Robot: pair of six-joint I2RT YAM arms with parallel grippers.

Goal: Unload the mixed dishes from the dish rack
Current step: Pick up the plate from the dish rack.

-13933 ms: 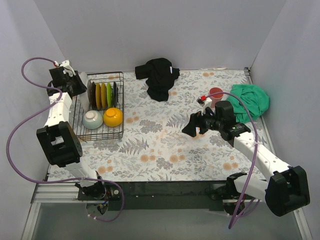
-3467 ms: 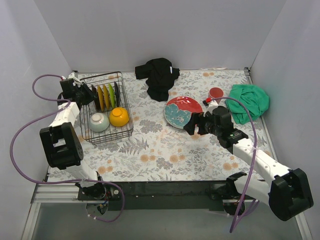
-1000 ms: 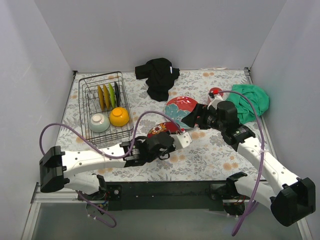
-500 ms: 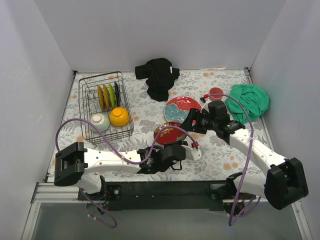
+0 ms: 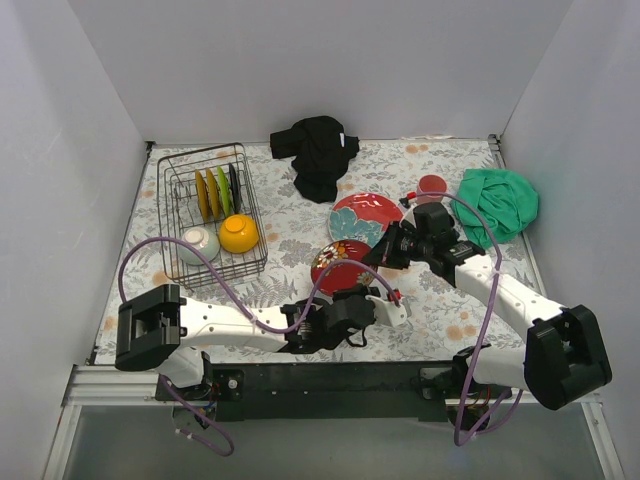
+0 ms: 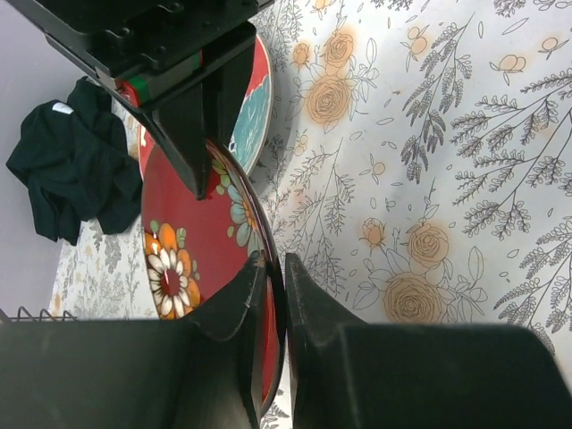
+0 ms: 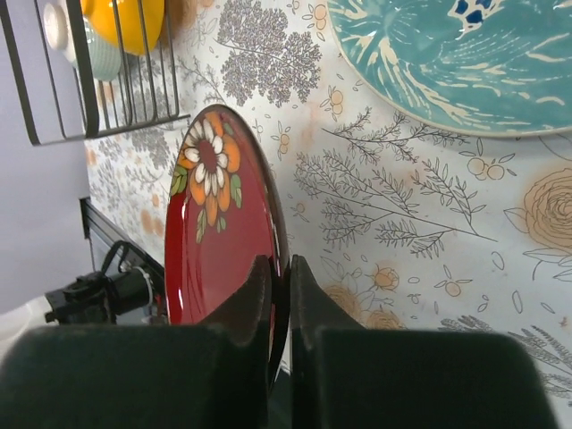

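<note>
"Biggest thing first: why is the worktop (image 5: pixel 450 312) laid out this way?"

"The dish rack (image 5: pixel 176 210) sits far left, so the open middle and right can take whatever comes out. One patterned plate with a red rim (image 5: pixel 365 215) already lies flat there, between the black cloth (image 5: pixel 318 152) and the green cloth (image 5: pixel 497 202)."

"And the red flowered plate (image 5: pixel 341 268)?"

"That one's out of the rack, in the middle of the worktop just in front of the patterned plate. It's up on edge with an arm at each side. The left fingers (image 6: pixel 234 306) are closed on its near rim, and the right fingers (image 7: pixel 239 308) are pinched on the far rim. I'd call it a handover: the left arm is nearest the rack, and the right arm covers the side where the dishes lie. Holding it by the rim keeps the face clear for the other arm to grab."

"Is it resting on the cloth?"

"No, it's held up above the worktop."

"What's left in the rack?"

"The yellow, green and black plates (image 5: pixel 217 190) are upright in the dividers. The orange bowl (image 5: pixel 238 233) and white bowl (image 5: pixel 201 243) are at the front. The pink-red cup (image 5: pixel 433 186) stands by the green cloth. I'd say most of the job remains."

"Any risk?"

"If one side lets go before the other has it firmly, a plate on edge could tip."
</note>
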